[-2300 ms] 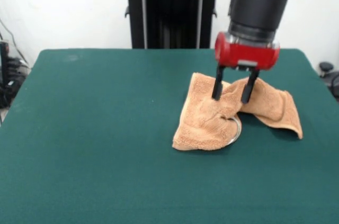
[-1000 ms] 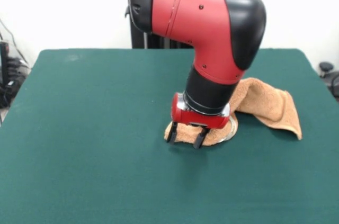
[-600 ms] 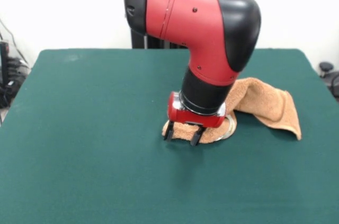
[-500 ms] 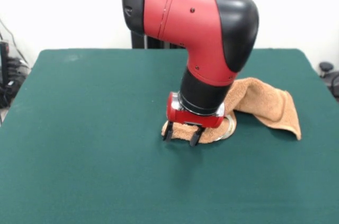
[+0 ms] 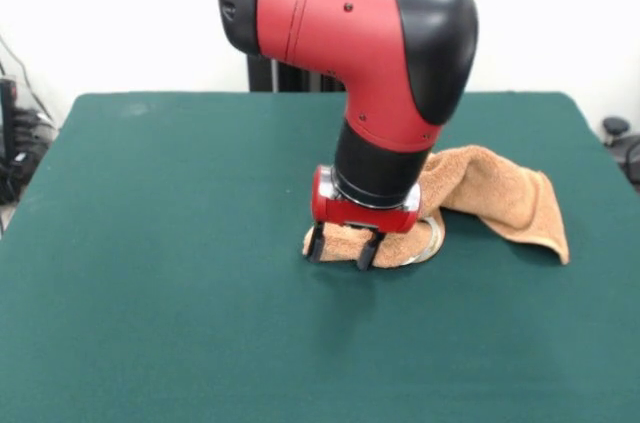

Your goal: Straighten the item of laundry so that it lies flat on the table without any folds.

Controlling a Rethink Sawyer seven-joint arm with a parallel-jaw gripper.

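The orange-tan towel (image 5: 500, 193) lies crumpled and folded on the green table (image 5: 150, 243), right of centre. Its right part forms a raised ridge, and a pale band (image 5: 433, 237) shows at its lower edge. My gripper (image 5: 341, 248) is down at the towel's near-left end, pointing at the table. Its two black fingers (image 5: 316, 243) stand apart, side by side along the towel's near edge, so it is open. The red and black arm hides the towel's middle.
The black pedestal (image 5: 262, 73) stands behind the table's far edge. Cables and gear (image 5: 15, 143) lie off the left edge. A dark object (image 5: 615, 129) sits off the right edge.
The arm has come down from above the towel's middle to its near-left end. In the last second the gripper has shifted slightly left, and the towel's end has moved with it.
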